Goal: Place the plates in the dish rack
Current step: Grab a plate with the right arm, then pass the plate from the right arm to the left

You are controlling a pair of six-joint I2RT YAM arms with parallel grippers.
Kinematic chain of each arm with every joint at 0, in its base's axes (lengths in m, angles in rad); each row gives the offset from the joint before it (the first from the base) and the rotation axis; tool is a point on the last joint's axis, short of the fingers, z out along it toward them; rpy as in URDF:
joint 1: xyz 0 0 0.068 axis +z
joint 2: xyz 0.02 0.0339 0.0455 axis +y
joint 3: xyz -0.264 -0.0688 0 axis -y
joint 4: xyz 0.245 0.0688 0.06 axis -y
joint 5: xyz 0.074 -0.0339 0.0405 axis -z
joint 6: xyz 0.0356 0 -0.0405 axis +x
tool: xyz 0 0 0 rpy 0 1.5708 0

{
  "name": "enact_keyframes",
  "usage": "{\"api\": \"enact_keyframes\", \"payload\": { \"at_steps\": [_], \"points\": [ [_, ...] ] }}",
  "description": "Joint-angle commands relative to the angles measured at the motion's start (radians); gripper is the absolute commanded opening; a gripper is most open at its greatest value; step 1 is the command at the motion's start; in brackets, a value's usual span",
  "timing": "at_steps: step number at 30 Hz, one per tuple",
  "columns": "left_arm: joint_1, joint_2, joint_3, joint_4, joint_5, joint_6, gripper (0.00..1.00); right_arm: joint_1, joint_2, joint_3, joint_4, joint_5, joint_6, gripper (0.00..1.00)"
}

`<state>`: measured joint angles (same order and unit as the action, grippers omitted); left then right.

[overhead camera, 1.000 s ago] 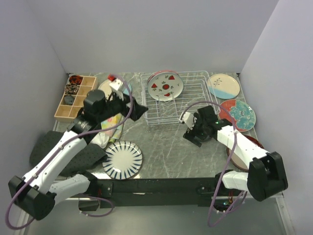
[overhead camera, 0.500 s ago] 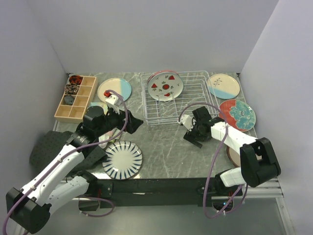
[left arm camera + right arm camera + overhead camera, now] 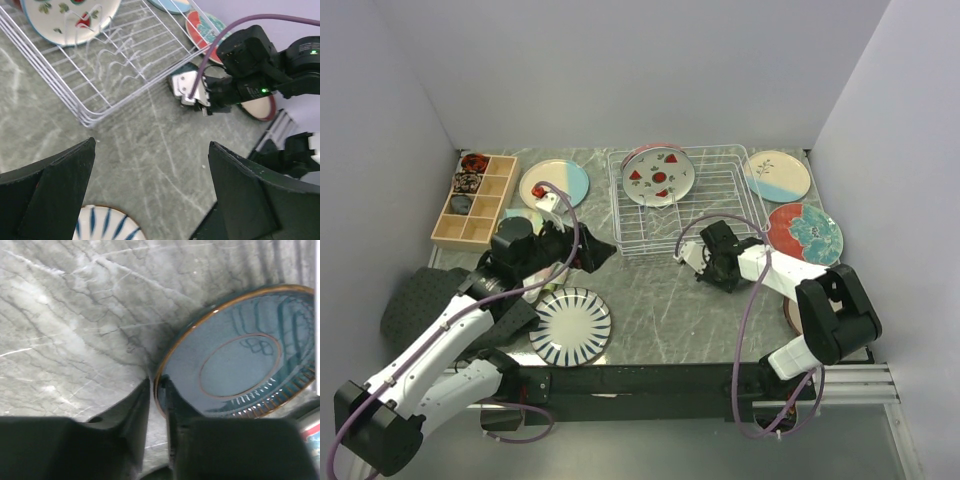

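The right gripper (image 3: pixel 156 385) has closed onto the dark teal plate (image 3: pixel 235 355) rim. The left gripper (image 3: pixel 595 250) has moved lower, uncovering more of the cream-and-blue plate (image 3: pixel 555 183).

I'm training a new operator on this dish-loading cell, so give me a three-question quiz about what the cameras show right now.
1. True or false: the watermelon-print plate sits inside the dish rack.
2. The right claw pinches the rim of which plate? A navy-striped, B dark teal, C red floral.
3. Fill in: the ___ claw hangs open, holding nothing.
Key: 1 true; 2 B, the dark teal plate; 3 the left claw.
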<state>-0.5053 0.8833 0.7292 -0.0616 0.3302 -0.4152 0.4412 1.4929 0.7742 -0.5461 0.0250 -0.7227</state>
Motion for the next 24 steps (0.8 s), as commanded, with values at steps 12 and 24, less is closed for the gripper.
{"api": "enact_keyframes", "payload": {
  "at_steps": [12,24],
  "points": [
    [0.004,-0.021,-0.231,0.265,0.27,-0.541,1.0,0.037,-0.02,0.112,-0.213,-0.278,-0.014,0.0],
    [-0.134,0.103,-0.315,0.335,0.072,-0.896,0.97,0.103,-0.224,0.139,-0.261,-0.526,-0.083,0.0]
  ]
}}
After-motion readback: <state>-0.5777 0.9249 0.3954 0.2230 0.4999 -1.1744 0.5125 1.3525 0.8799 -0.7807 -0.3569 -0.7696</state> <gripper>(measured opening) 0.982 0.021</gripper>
